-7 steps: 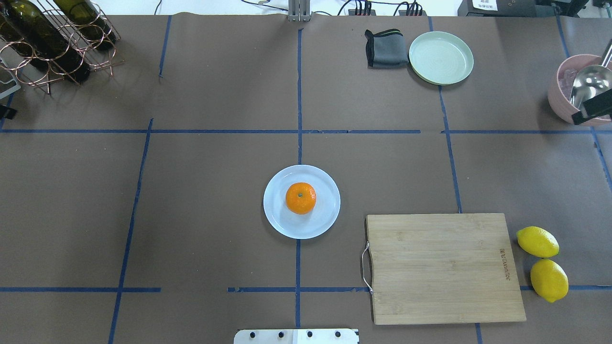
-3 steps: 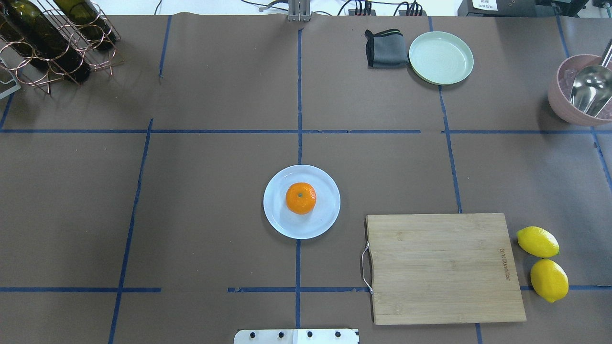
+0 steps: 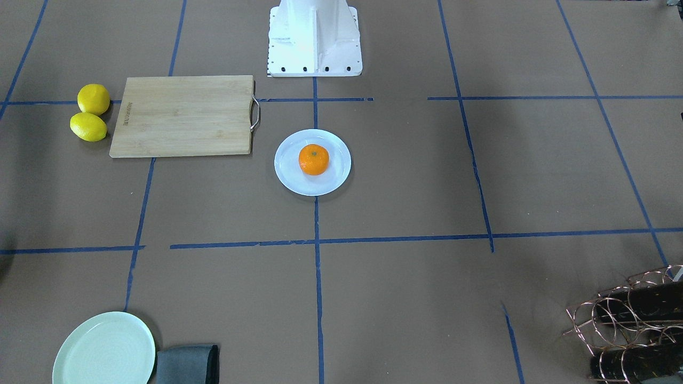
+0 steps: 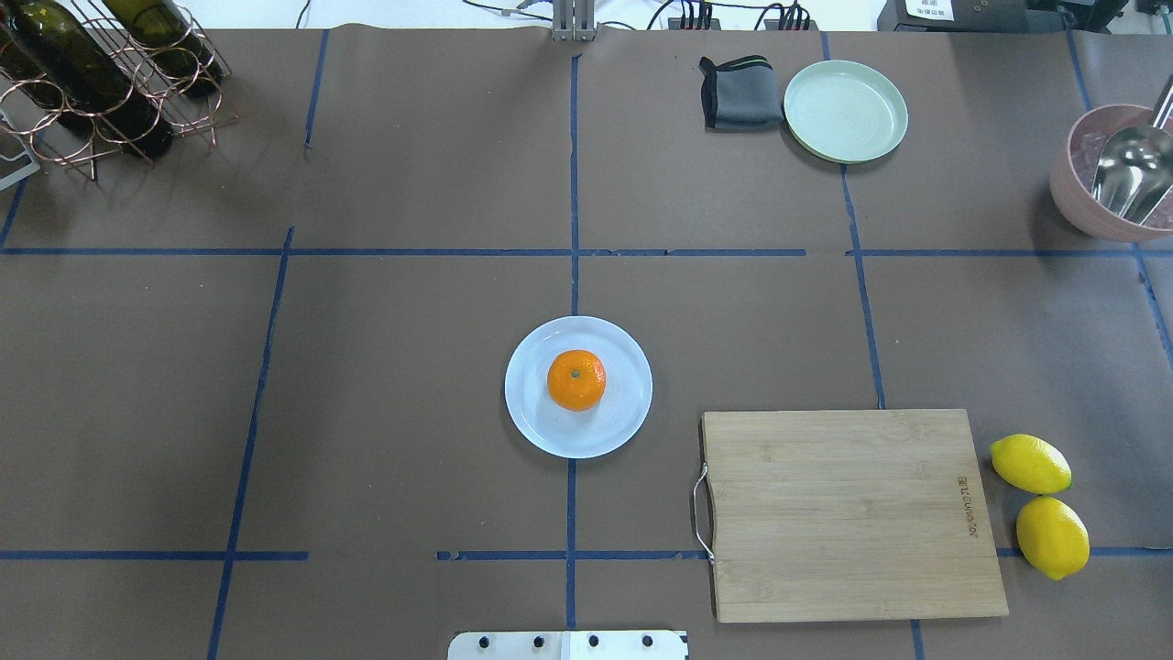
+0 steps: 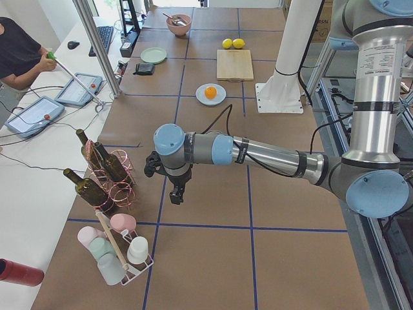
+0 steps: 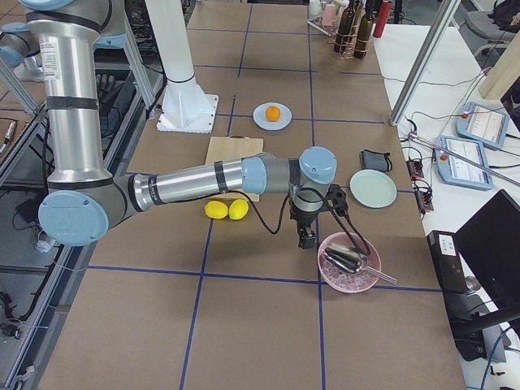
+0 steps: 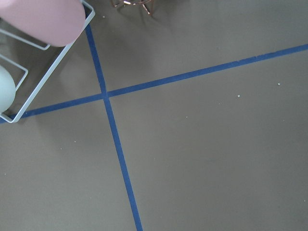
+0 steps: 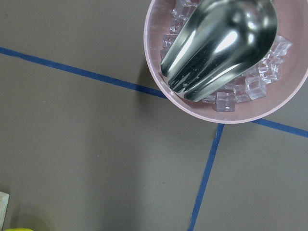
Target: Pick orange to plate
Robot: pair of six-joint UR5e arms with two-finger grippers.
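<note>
The orange (image 4: pixel 576 379) rests stem-up in the middle of the pale bluish-white plate (image 4: pixel 623 417) at the table's centre, also seen from the front as orange (image 3: pixel 314 159) on plate (image 3: pixel 336 178). Neither gripper is near it. My left gripper (image 5: pixel 175 192) hangs over bare table beside the bottle rack, far from the plate; it shows only in the left side view, so I cannot tell its state. My right gripper (image 6: pixel 306 237) hovers next to the pink bowl, seen only from the right side, state unclear. No fingers show in either wrist view.
A bamboo cutting board (image 4: pixel 852 513) lies right of the plate, with two lemons (image 4: pixel 1030 464) beyond it. A mint-green plate (image 4: pixel 845 111) and grey cloth (image 4: pixel 740 92) sit at the back. The pink bowl (image 8: pixel 231 115) holds ice and a metal scoop. The wine rack (image 4: pixel 101 73) stands back left.
Dark gripper parts seen at the left edge and over the pink bowl a second ago have left the overhead view. The orange and plate have not moved.
</note>
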